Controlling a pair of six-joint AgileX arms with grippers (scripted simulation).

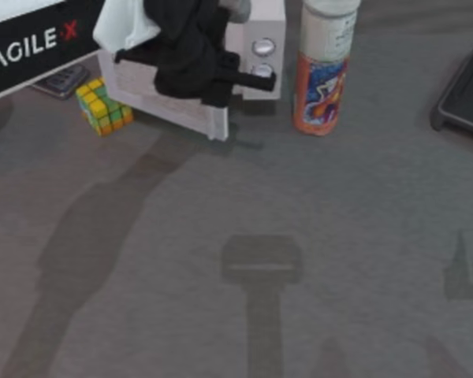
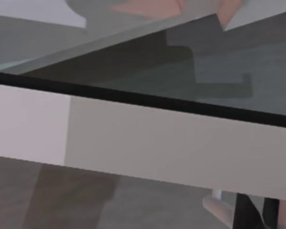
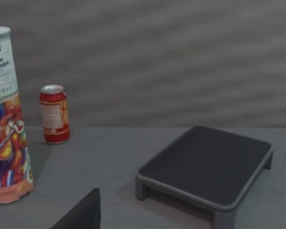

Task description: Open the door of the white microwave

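The white microwave (image 1: pixel 270 27) stands at the table's far edge, two silver knobs (image 1: pixel 262 48) on its right front. Its door (image 1: pixel 169 106), white with a speckled grey window, is swung out at an angle toward the table's middle, free edge toward the right. My left gripper (image 1: pixel 193 61) hangs black over the door's top edge and hides much of the microwave's front. In the left wrist view the door (image 2: pixel 171 143) fills the frame as a pale band under a dark edge. My right gripper (image 3: pixel 126 224) is parked out of the top view, open, one black finger (image 3: pixel 83 214) showing.
A tall orange-labelled bottle (image 1: pixel 323 79) stands just right of the microwave. A colourful cube (image 1: pixel 104 106) lies left of the door, a dark flat device (image 1: pixel 59 81) behind it. A black raised tray (image 1: pixel 467 90) sits far right. A red can (image 3: pixel 54 114) stands beyond the bottle (image 3: pixel 2 119).
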